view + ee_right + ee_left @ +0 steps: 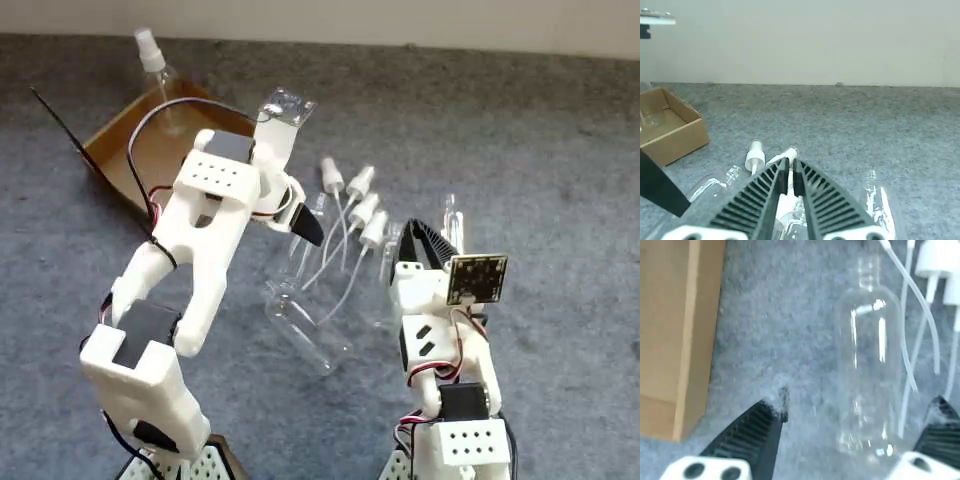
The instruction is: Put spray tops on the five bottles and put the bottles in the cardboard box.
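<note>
The carpet (560, 150) carries the box (120, 150) at its far left, with one capped bottle (158, 75) standing inside. The left gripper (861, 401) is near the box, fingers (755, 435) spread wide. An uncapped bottle (870, 340) lies on the carpet between them. The right gripper (790, 167), fingers pressed almost together and holding nothing, points at the loose spray tops (360, 205).
</note>
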